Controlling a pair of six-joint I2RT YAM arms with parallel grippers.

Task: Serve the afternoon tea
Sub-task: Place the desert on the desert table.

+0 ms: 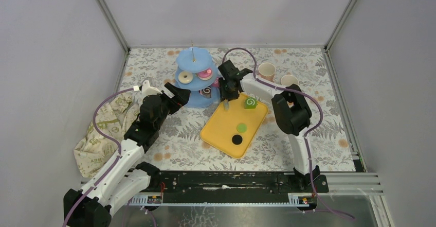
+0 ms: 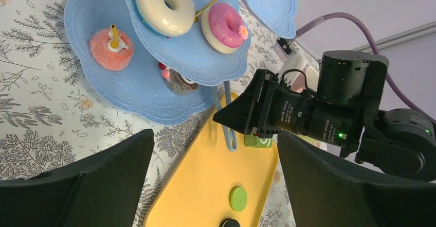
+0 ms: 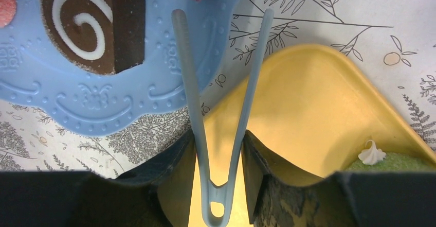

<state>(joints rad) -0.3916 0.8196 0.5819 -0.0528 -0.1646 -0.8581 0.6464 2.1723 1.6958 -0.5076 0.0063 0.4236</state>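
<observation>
The light-blue three-tier stand [image 1: 193, 77] holds a white donut [image 2: 164, 5], a pink donut [image 2: 223, 26], an orange pastry [image 2: 110, 47] and a brown swirl roll [image 3: 92, 23]. My right gripper [image 1: 226, 92] [image 3: 218, 139] is shut on light-blue tongs [image 3: 221, 108]. The tong tips are spread and empty over the stand's bottom tier edge. On the yellow tray [image 1: 221, 134] lie a green roll [image 1: 250, 103], a green cookie [image 1: 240, 128] and a black cookie [image 1: 237, 139]. My left gripper [image 1: 179, 96] [image 2: 213, 137] is open and empty beside the stand. A pink mug [image 1: 266, 71] and a pale mug [image 1: 289, 80] stand at the back right.
A crumpled beige cloth [image 1: 100, 129] with green print lies at the left edge. A small white piece is part of my left arm's wrist. The tablecloth has a floral print. Grey walls close in the table on three sides.
</observation>
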